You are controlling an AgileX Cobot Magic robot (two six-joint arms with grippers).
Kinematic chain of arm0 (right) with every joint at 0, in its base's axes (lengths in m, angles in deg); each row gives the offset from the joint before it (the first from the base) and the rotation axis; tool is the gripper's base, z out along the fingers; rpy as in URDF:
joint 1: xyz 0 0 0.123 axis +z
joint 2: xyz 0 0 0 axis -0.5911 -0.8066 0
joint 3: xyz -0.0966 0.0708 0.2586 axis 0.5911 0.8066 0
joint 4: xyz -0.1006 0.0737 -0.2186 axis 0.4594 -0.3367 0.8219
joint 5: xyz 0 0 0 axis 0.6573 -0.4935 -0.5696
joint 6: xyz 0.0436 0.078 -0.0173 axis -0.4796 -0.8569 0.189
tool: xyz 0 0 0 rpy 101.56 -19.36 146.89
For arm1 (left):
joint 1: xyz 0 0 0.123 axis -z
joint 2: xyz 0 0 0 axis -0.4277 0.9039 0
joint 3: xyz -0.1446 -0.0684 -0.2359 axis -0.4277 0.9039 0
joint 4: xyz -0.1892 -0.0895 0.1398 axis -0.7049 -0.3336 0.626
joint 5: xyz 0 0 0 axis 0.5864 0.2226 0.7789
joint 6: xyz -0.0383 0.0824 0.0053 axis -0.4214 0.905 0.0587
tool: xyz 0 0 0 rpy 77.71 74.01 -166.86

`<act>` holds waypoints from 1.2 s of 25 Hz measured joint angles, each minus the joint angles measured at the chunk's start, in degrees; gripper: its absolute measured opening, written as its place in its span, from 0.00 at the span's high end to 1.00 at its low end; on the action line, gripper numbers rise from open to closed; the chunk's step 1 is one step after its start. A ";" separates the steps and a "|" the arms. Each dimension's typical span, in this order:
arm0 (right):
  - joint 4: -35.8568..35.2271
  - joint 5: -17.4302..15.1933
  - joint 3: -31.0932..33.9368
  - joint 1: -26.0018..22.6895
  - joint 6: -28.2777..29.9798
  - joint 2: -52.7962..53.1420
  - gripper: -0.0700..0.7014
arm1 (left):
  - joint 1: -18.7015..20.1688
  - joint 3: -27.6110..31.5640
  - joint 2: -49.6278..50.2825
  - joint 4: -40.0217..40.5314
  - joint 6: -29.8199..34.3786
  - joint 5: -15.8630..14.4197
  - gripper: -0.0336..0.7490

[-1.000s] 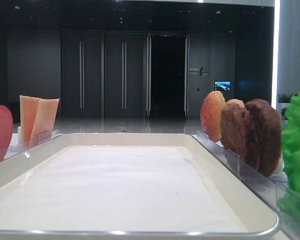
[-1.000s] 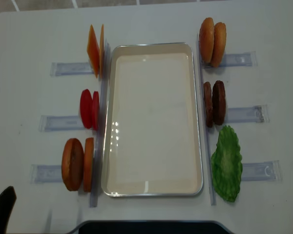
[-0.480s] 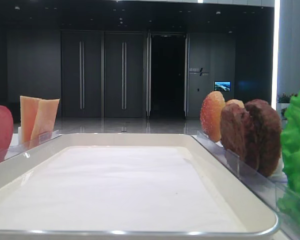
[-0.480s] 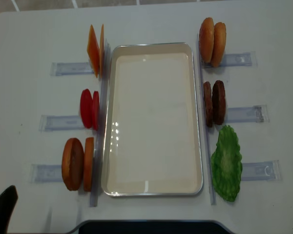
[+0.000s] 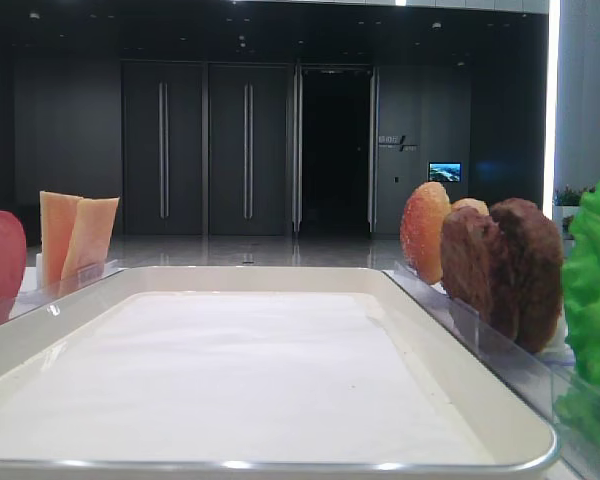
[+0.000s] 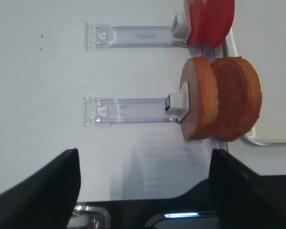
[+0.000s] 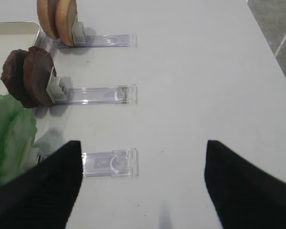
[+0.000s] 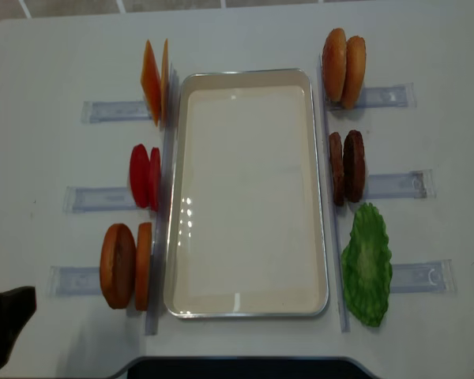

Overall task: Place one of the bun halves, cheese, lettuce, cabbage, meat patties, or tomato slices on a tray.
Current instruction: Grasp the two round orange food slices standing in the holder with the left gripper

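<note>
Cream-white and rectangular, the large tray (image 8: 246,193) with its raised rim and white paper lining sits mid-table with nothing on it. Along its left side stand three clear plastic holders (image 8: 110,110): thin pale-orange cheese slices (image 8: 154,80) at the far end, two dull red tomato slices (image 8: 144,176) in the middle, and a pair of golden-brown round bun halves (image 8: 126,265) nearest the robot, upright on edge just beside the tray's rim. On the right side stand two more orange bun halves (image 8: 344,68), the dark brown rough meat patties (image 8: 347,166) and a green ruffled lettuce leaf (image 8: 367,264).

The left gripper (image 6: 144,164) hangs over the white table (image 8: 55,47) with its black fingers (image 6: 43,183) spread wide — nothing between them (the near bun pair stands ahead, apart from them). The right gripper (image 7: 143,164) also has its dark fingers (image 7: 43,188) wide apart and empty, over bare table beside the lettuce's holder.
</note>
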 joint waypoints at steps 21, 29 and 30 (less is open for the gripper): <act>0.00 0.00 0.00 0.00 0.00 0.00 0.22 | 0.00 -21.88 41.66 0.33 0.93 -0.93 0.14; 0.00 0.00 0.00 0.00 0.00 0.00 0.22 | 0.00 -24.65 49.69 0.35 0.98 -1.66 0.14; 0.00 0.00 0.00 0.00 0.00 0.00 0.22 | 0.00 -24.65 49.90 0.30 0.98 -1.66 0.14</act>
